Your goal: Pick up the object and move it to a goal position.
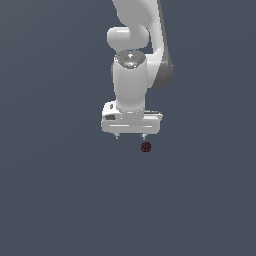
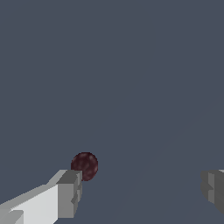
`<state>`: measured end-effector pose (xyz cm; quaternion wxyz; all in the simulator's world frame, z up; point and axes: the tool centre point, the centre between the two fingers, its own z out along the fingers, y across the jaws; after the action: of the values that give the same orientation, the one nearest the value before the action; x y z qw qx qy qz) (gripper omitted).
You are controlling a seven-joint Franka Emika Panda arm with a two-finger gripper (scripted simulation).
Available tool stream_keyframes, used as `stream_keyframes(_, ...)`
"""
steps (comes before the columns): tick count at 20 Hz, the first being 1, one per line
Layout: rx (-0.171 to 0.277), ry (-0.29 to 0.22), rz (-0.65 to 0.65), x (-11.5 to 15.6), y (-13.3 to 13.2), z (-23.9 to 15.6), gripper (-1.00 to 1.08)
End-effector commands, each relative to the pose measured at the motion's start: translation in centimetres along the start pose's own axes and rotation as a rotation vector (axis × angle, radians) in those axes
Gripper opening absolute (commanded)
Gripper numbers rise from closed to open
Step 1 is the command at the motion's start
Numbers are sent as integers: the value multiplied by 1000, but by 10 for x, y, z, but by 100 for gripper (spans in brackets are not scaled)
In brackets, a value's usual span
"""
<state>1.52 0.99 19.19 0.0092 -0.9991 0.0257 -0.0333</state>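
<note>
While pincer gapes, object just outside

Flat, even, shadowless light; coarse low-resolution renders.

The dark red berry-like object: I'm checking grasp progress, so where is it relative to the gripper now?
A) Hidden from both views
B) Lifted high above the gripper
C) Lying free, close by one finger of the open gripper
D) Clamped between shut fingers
C: in the wrist view the dark red object lies free beside one finger, and the gripper stands wide open.
</note>
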Motion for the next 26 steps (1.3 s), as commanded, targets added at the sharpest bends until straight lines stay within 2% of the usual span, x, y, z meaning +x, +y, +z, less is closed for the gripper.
stream_keyframes(1,0,0,0,0,0,0,100)
stream_keyframes(9,14,-24,14,-8,-5,19,100)
stream_keyframes(16,14,-25,24,-8,-6,20,100)
stream_keyframes(26,13,-31,140,-12,-13,28,100)
